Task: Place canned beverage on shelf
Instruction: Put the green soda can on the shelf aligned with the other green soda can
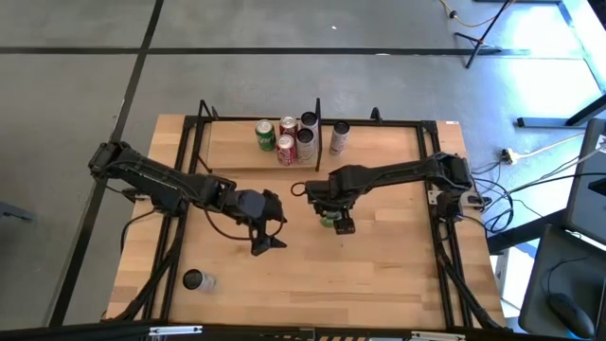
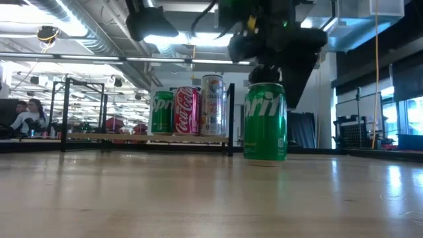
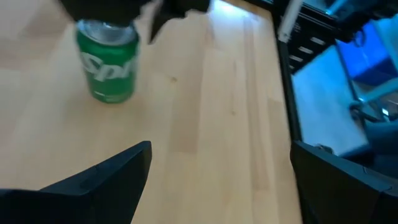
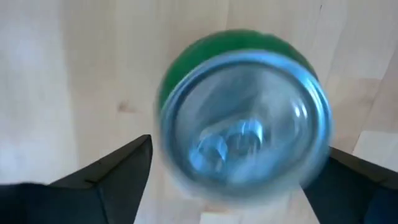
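Green can: a green aluminium Sprite beverage can (image 2: 265,121) stands upright on the light-wood worktop (image 1: 379,265), near its centre, well apart from the shelf.
Right jaws: the right gripper (image 4: 236,171) hangs directly above the can top, pointing straight down. The jaws are spread wide, one finger on each side of the can rim, and hold nothing. Contact with the can cannot be told.
Left jaws: the left gripper (image 1: 268,225) waits at 9 o'clock from the green can, near but apart. The jaws are open and empty.
Shelf: the narrow light-wood ledge framed by thin black metal rods (image 1: 227,142) runs along the 12 o'clock edge of the worktop.
Shelf contents: a second green can (image 1: 266,134), two red cans (image 1: 287,144) and two tall pale cans (image 1: 308,123) stand grouped left of the black divider post (image 1: 317,118); one pale slim can (image 1: 339,138) stands right of it.
Spare item: a small dark can-like object (image 1: 194,280) rests near the 7 o'clock corner of the worktop.
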